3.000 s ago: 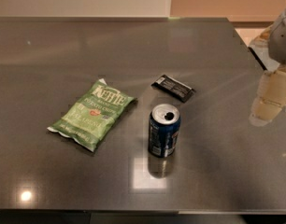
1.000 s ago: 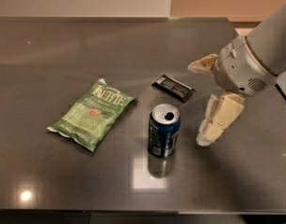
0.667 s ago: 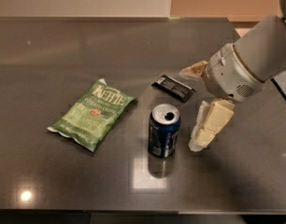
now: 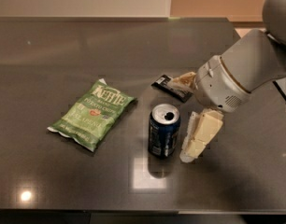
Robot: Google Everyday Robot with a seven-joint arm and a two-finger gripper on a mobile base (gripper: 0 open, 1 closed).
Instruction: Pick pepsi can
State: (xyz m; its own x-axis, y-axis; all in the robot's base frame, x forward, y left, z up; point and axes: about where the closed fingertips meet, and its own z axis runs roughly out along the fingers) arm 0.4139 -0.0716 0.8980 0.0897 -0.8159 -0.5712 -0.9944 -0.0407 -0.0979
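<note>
The pepsi can point(image 4: 163, 133), dark blue with a silver top and open tab hole, stands upright on the dark grey table point(image 4: 63, 50) near the middle front. My gripper point(image 4: 183, 118) is open just to the right of the can. Its near cream finger point(image 4: 199, 136) hangs close beside the can's right side. The far finger point(image 4: 182, 80) sits behind the can, over the black wrapper. The can is at the mouth of the gap, and nothing is gripped.
A green Kettle chip bag point(image 4: 91, 114) lies flat to the left of the can. A flat black wrapper point(image 4: 167, 85) lies just behind the can, partly covered by the far finger. The table's right edge point(image 4: 278, 90) runs under my arm.
My gripper has come in from the right edge of the table, moving left and down until it sits next to the can. The can, bag and wrapper have not moved.
</note>
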